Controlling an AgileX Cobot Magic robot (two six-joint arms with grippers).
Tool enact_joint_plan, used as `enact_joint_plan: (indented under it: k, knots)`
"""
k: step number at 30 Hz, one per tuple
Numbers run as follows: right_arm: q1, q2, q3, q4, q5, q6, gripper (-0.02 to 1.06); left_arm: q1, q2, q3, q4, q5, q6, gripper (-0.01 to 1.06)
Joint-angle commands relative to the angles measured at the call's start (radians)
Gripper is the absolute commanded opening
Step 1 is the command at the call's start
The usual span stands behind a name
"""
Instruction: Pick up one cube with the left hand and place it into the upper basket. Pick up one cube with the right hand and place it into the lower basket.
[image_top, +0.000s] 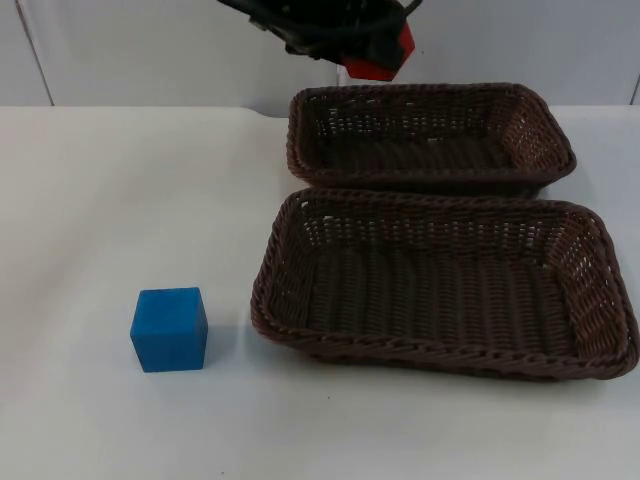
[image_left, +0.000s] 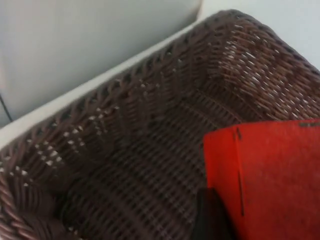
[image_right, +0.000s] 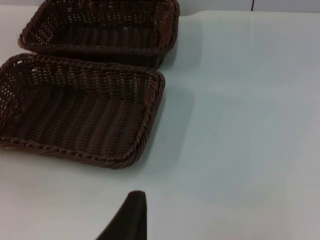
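**Desk:** Where is your left gripper?

**Operator:** I have the left gripper (image_top: 375, 55) up at the far side of the table, above the back-left rim of the upper basket (image_top: 430, 95). Its jaws are pinching a red cube (image_top: 378, 52). On the left wrist view the red cube (image_left: 270, 175) hangs over the woven floor of the upper basket (image_left: 150, 165), with the basket's far wall and rim beyond it and a strip of white table past that.

**Desk:** And the second cube?

**Operator:** The blue cube (image_top: 169, 329) sits flat on the white table (image_top: 100, 200), left of the lower basket (image_top: 440, 350) and apart from its left rim. I see open table all round it.

**Desk:** How do the baskets lie?

**Operator:** The lower basket is just in front of the upper one, their long rims close together; I cannot tell whether they touch. Both hold nothing.

**Desk:** Right arm?

**Operator:** It waits. From the right wrist view I see a fingertip (image_right: 131, 215) of the right gripper above bare table, near the lower basket (image_right: 150, 100), with the upper basket (image_right: 170, 20) beyond. Its jaws stand open. Broad open table lies beside both baskets' short ends.
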Motion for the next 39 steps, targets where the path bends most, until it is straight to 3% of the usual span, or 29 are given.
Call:
enact_joint_plan:
  k: [1, 11, 24, 39]
  knots:
    - [-0.007, -0.003, 0.003, -0.002, -0.007, 0.000, 1.05, -0.007, 0.011, -0.020, -0.019, -0.027, -0.011, 0.00]
    - [-0.007, -0.003, 0.003, -0.002, -0.007, 0.000, 1.05, -0.023, 0.077, -0.050, -0.027, -0.084, -0.011, 0.00]
    - [-0.007, -0.003, 0.003, -0.004, -0.007, 0.000, 1.05, -0.033, 0.170, -0.051, -0.011, -0.245, 0.000, 0.00]
    - [-0.007, -0.003, 0.003, -0.004, -0.007, 0.000, 1.05, -0.041, 0.221, -0.051, -0.001, -0.224, 0.000, 0.00]
